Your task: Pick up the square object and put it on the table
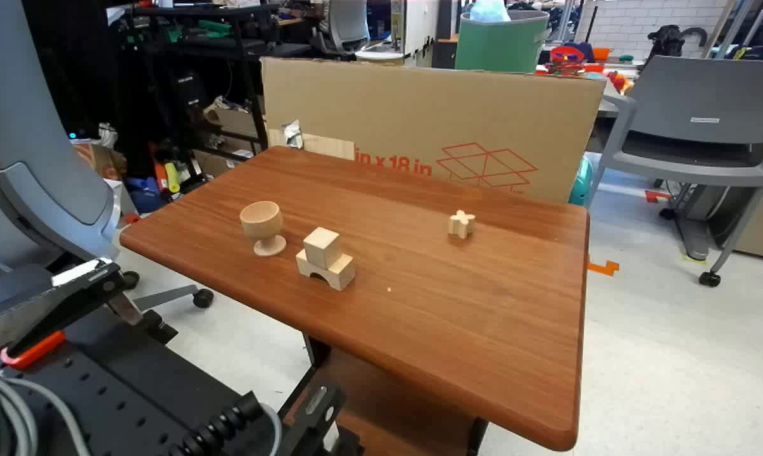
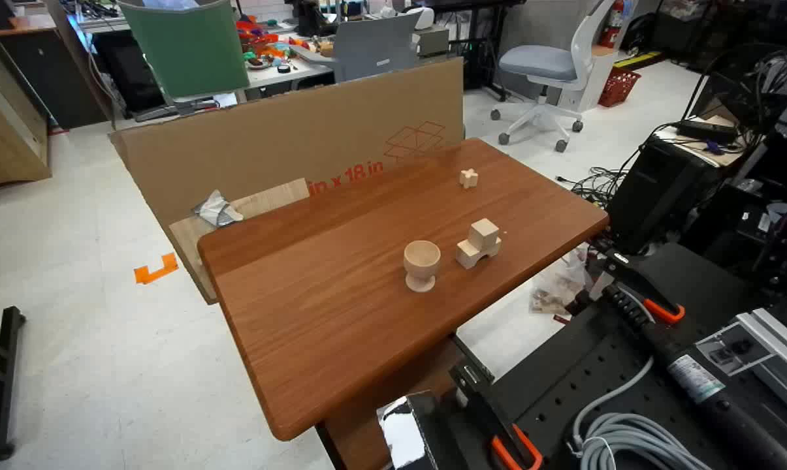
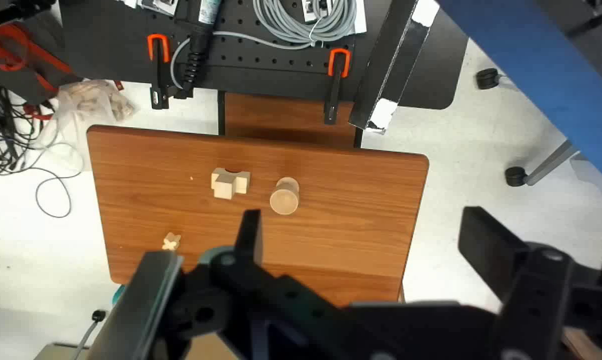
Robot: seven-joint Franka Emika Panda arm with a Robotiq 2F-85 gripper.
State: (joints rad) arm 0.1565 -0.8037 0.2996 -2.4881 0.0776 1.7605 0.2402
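The pale wooden cube (image 1: pixel 322 247) sits on top of an oblong wooden block (image 1: pixel 340 273) with an arched cutout. In another exterior view, the cube (image 2: pixel 484 234) rests on the block (image 2: pixel 467 254) in the same way. In the wrist view, the cube (image 3: pixel 224 187) and the block (image 3: pixel 242 181) lie up and left of the jaws. The stack stands on the reddish-brown table (image 1: pixel 457 310). My gripper (image 3: pixel 361 214) is open and empty, high above the table (image 3: pixel 340 200). It shows in neither exterior view.
A wooden cup (image 1: pixel 262 221) stands beside the stack, close to it. A small star-shaped wooden piece (image 1: pixel 461 225) stands farther off on the table. A cardboard sheet (image 1: pixel 419 107) rises along the table's far edge. A black perforated bench (image 3: pixel 266 62) with orange-handled clamps adjoins the near side.
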